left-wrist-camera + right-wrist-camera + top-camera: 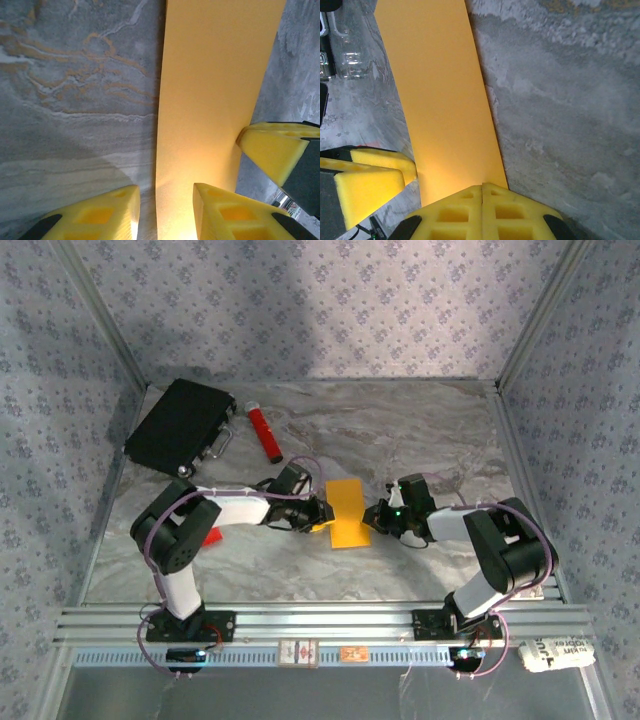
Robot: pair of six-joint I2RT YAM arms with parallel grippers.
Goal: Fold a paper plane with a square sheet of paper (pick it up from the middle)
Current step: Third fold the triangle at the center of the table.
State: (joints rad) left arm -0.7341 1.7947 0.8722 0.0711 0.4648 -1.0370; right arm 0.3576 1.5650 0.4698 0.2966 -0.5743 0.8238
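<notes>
a: where was the square sheet of paper (347, 512)?

b: flat on the table, well clear of the black case (180, 427), off to its right and nearer the arm bases. it showed as a narrow rectangle, not a square, so i'd judge it was doubled along its centre line.

a: and the left gripper (321, 516)?

b: at the long edge facing the case. its fingers (95, 217) stood a moderate gap apart, gripping nothing. that edge ran up through the gap, with one finger over paper and the other over bare table. probably placed to nip the edge.

a: the right gripper (374, 518)?

b: at the edge away from the case. its pads (455, 215) were pressed together, tip at the paper's rim. the sheet lay broad across the seam, not inside it, so it looked pinned rather than pinched. whether the tip pressed or merely touched, i couldn't tell.

a: why both at the middle?

b: the task wants a mid-sheet pickup, and opposite contacts would stop the sheet sliding.
</notes>
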